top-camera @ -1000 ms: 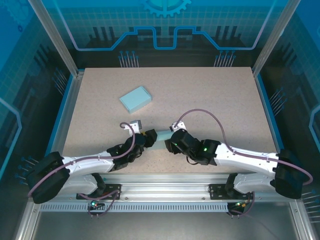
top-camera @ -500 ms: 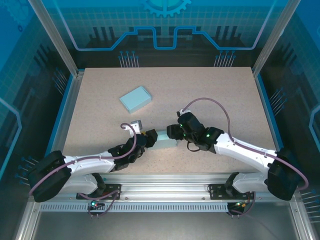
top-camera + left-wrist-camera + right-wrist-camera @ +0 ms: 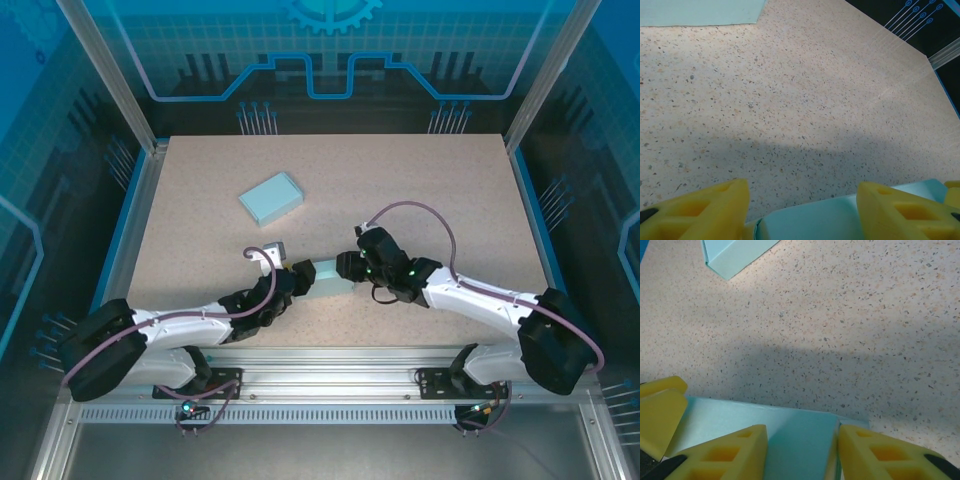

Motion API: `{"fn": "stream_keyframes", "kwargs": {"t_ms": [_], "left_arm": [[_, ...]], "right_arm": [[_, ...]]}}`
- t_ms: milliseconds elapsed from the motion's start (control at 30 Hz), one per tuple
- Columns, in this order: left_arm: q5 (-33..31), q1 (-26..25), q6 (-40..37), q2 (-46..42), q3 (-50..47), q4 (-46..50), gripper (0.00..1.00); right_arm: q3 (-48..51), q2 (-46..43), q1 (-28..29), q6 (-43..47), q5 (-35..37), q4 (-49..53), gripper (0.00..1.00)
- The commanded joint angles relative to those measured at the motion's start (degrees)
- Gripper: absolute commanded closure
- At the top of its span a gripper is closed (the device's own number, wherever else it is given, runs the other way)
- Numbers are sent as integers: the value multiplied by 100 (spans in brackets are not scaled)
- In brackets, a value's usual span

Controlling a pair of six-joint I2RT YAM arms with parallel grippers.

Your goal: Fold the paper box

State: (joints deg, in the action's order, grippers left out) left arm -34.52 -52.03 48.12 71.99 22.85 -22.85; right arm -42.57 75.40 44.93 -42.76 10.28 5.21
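While the paper box (image 3: 327, 278) sits near the table's (image 3: 400, 190) near edge, long axis left to right, the left gripper (image 3: 802, 192) straddles its left end and the right gripper (image 3: 801, 432) its right end. Both jaws stand part-open around it; whether either grips cannot be told.

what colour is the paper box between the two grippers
Pale turquoise. The paper box shows best in the right wrist view.

Bright even light, soft shadows, sharp
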Motion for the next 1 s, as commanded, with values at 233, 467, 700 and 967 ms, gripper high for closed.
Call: {"fn": "stream_keyframes", "kwargs": {"t_ms": [233,467,700,967], "left_arm": [[271,-69,49,264,-247,1309,41],[263,-68,38,250,-231,1359,41],[262,-69,33,150,-228,1402,41],[398,-62,-248,-129,58,1700,39]], "right_arm": [[889,344,-87,-199,27,60,57],[1298,543,-186,-384,-72,-313,53],[1633,821,-231,-449,-156,-669,56],[1860,1083,-249,-578,-225,-1093,60]]}}
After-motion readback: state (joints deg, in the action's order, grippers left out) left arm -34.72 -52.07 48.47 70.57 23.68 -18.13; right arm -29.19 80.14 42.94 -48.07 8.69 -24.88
